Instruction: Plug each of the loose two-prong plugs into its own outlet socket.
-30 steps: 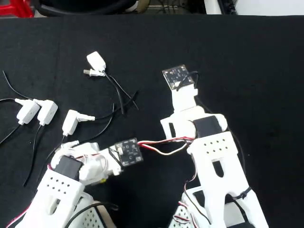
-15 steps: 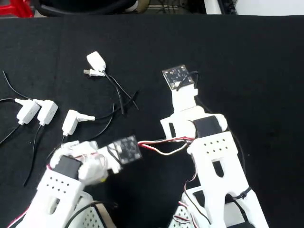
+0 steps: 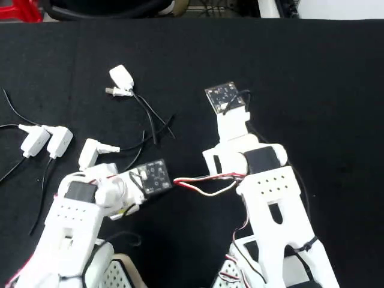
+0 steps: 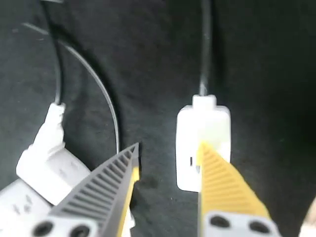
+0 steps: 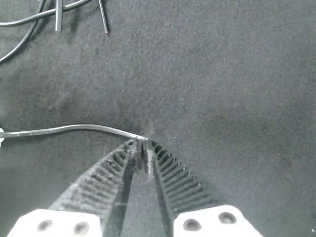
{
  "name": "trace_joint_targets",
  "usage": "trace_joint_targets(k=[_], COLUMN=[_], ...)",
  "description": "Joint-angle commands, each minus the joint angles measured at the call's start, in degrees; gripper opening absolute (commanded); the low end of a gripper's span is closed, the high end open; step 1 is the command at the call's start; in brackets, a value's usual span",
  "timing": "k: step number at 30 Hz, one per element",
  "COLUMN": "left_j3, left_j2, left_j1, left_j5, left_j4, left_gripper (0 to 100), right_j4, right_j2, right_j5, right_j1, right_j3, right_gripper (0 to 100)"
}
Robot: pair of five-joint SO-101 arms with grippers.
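Several white plug pieces on thin black cords lie on the black table. One plug lies at the back with its prongs showing. A joined pair sits at the far left, and another plug lies just ahead of the left arm. My left gripper is open low over the cloth. A white plug body lies by its yellow finger, and another white piece lies outside the grey finger. My right gripper is shut, and a thin black wire ends at its tips.
Loose black cords cross the table between the back plug and the arms. The right arm stands mid-table with red and white cables strung towards the left arm. The black cloth to the right is bare.
The left arm has swung forward and to the left, bringing its wrist closer to the nearest plug. The right arm has not moved.
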Motion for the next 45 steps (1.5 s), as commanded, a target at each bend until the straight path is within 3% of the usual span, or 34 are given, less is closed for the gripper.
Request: trace_joint_targets(k=[1, 4, 10, 19, 24, 26, 29, 36, 39, 42, 45], left_j3=[1.0, 1.6, 1.9, 1.4, -1.6, -1.8, -4.4, -17.2, -19.6, -13.9, -8.0], left_j2=[6.0, 6.9, 6.8, 6.8, 6.8, 6.8, 6.8, 6.8, 7.5, 8.9, 13.5], left_j1=[-0.8, -0.2, 4.4, 11.7, 11.8, 12.2, 11.7, 12.4, 12.6, 14.6, 17.0], left_j5=[-4.5, -4.5, -4.6, 2.0, 3.6, 4.6, 7.6, 14.8, 20.7, 26.9, 28.3], left_j4=[0.6, 1.3, 12.0, 12.0, 12.5, 12.3, 12.6, 20.1, 12.2, -5.4, -20.0], left_gripper=[19, 19, 19, 19, 19, 16, 2, 3, 3, 3, 3], right_j4=[-0.4, -0.4, -0.4, -0.4, -0.4, -0.4, -0.4, -0.4, -0.4, -0.4, -0.4], right_j2=[0.2, 0.1, 0.1, 0.1, 0.1, 0.1, 0.0, 0.0, 0.0, 0.0, 0.0], right_j5=[0.5, 0.5, 0.7, 0.7, 0.6, 0.6, 0.6, 0.5, 0.7, 0.8, 0.9], right_j1=[0.8, 0.8, 0.8, 0.8, 0.8, 0.8, 0.8, 0.8, 0.8, 1.8, 4.7], right_j3=[-1.3, -1.3, -1.3, -1.3, -1.3, -1.3, -1.3, -1.3, -1.3, -1.3, -1.9], right_gripper=[1.3, 1.3, 1.3, 1.3, 1.3, 1.3, 1.3, 1.3, 1.3, 1.3, 1.3])
